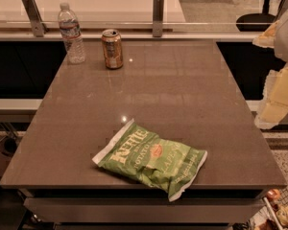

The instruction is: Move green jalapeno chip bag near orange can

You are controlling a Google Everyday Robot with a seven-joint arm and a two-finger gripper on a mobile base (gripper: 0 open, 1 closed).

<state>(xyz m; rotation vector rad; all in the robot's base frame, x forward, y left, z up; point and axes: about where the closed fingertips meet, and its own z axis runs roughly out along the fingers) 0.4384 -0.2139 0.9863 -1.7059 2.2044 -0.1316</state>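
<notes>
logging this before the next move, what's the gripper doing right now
gripper: at the right edge of the view, beside the table, well away from the chip bag; open or closed cannot be told

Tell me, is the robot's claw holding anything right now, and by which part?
Nothing is held. The claw hangs at the right edge of view, apart from the green jalapeno chip bag, which lies on the table.

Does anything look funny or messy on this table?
The green jalapeno chip bag lies crooked at the table's front edge, one corner poking over it. The orange can and water bottle stand upright at the far side; nothing is spilled. The gripper hangs off to the right, beside the table.
</notes>
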